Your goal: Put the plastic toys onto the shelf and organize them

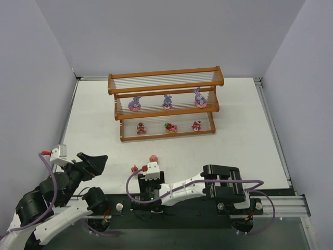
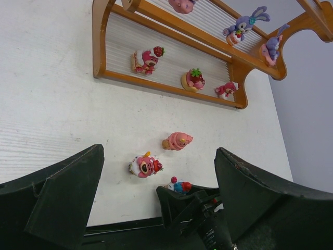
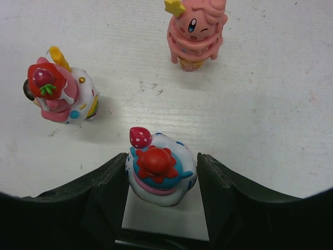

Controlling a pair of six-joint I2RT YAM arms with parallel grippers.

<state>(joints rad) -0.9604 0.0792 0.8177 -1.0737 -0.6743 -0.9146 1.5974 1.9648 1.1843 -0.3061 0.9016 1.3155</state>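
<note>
A white cupcake toy point(image 3: 158, 177) with a red topping is pinched between the fingers of the right gripper point(image 3: 162, 156), near the front edge of the table point(image 3: 270, 104). Just beyond it stand a pink ice-cream figure point(image 3: 195, 34) and a strawberry cake point(image 3: 60, 94). Further back, the shelf point(image 1: 166, 73) carries three purple bunnies point(image 1: 167, 101) on its middle tier and three red toys point(image 1: 170, 126) on the lowest. The left gripper point(image 2: 158, 152) hangs spread wide, holding nothing.
</note>
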